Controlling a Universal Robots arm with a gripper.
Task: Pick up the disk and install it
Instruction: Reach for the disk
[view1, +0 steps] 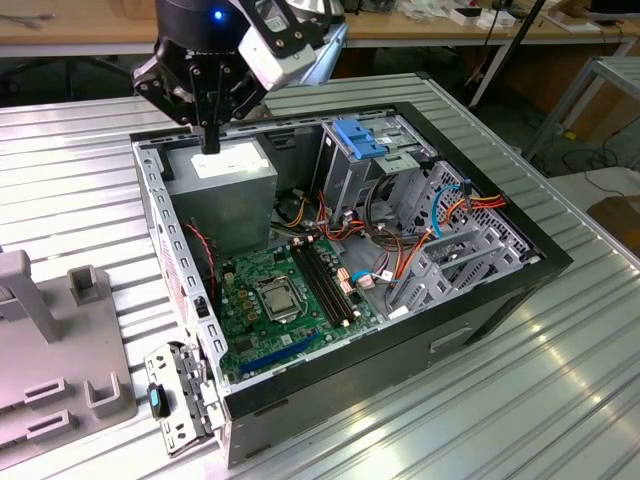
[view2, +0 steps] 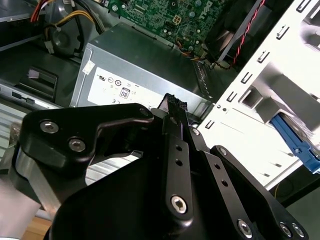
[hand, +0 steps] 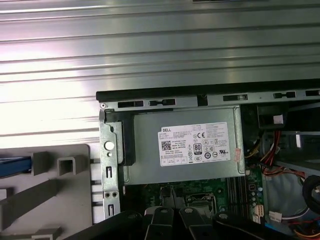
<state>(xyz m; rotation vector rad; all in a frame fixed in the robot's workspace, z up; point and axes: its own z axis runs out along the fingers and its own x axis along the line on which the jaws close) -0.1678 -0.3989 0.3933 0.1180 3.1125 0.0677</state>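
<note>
Blue plastic edging the disk (hand: 14, 166) shows on the grey fixture (hand: 75, 205), well apart from the power supply (view1: 222, 190). Above that supply hangs the gripper (view1: 210, 138), fingers (view2: 172, 107) pinched together, empty. Pickup seems unstarted: it calls for opened fingers at the fixture.

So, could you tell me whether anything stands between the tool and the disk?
The case's side wall lies between them: the tool hangs over the power supply inside, the disk sits on the grey fixture outside.
</note>
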